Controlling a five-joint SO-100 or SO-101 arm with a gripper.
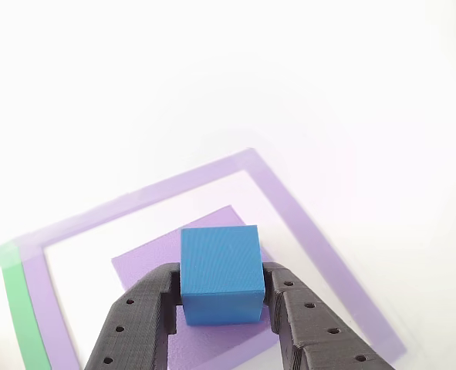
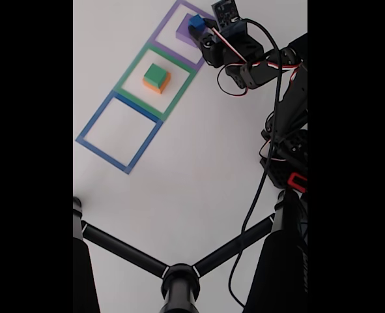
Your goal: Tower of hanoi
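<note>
On the white tabletop [image 2: 199,163], the purple block [image 1: 146,266] lies inside the purple taped outline [image 1: 289,204] at the upper right of the fixed view, with bare white all round the outline's far edges. The claw [image 1: 221,297] is closed snugly on the blue block [image 1: 220,270], above the purple one; whether they touch is unclear. Lower left, the green block [image 2: 155,74] sits on the orange block [image 2: 157,85] within the green outline [image 2: 130,68].

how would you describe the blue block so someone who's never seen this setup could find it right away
Three taped square outlines run in a row on the white table; go to the purple outline at the far end in the fixed view. Inside it lies the flat purple block, and over it, between the dark fingers, is the blue block, the smallest one.
</note>
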